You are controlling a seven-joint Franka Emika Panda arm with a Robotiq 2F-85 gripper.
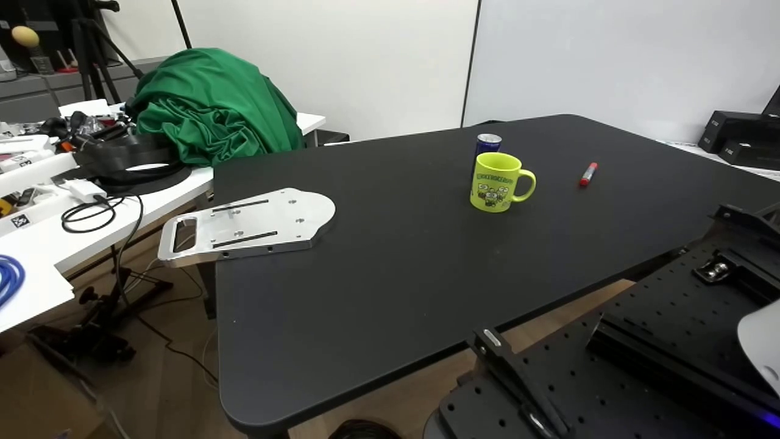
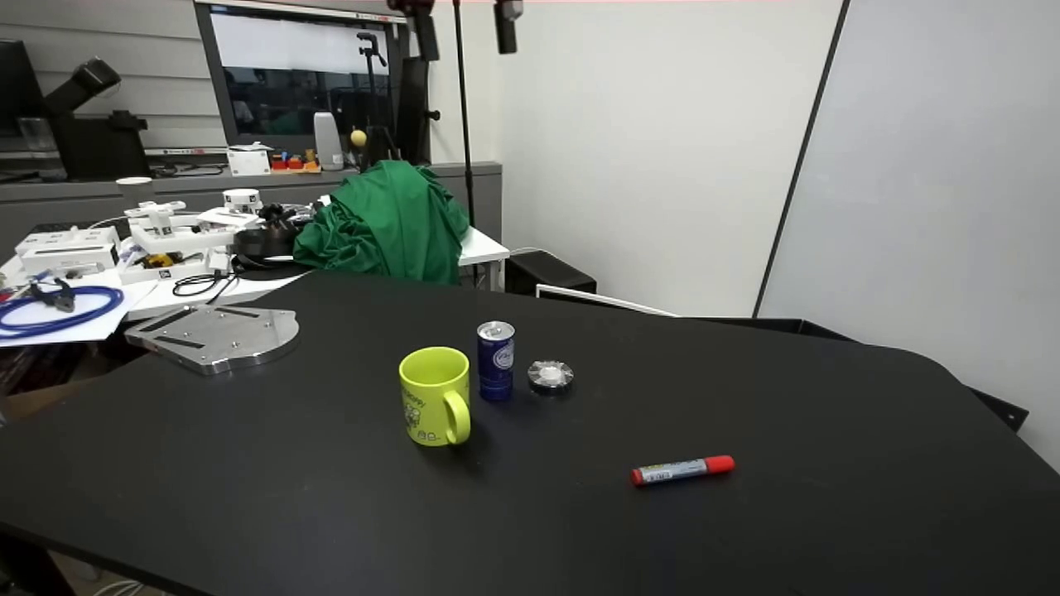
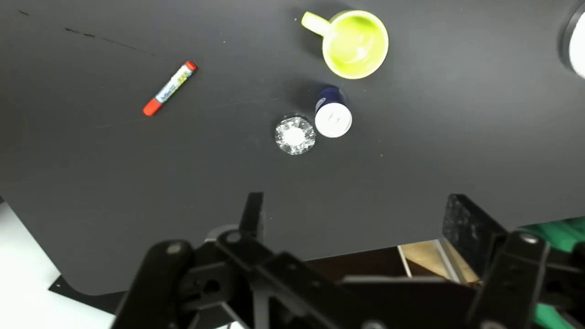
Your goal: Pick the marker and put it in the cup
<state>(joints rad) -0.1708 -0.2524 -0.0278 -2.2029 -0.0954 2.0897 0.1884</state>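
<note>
Gripper [image 3: 357,205] hangs high, marker [image 3: 170,88] below, well apart.

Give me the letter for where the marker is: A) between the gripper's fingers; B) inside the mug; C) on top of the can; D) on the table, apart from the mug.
D: all three views show the marker lying on the table, with a gap between it and the mug.

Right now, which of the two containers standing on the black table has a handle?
The yellow-green mug: its handle juts from one side, while the blue can shows none.
</note>
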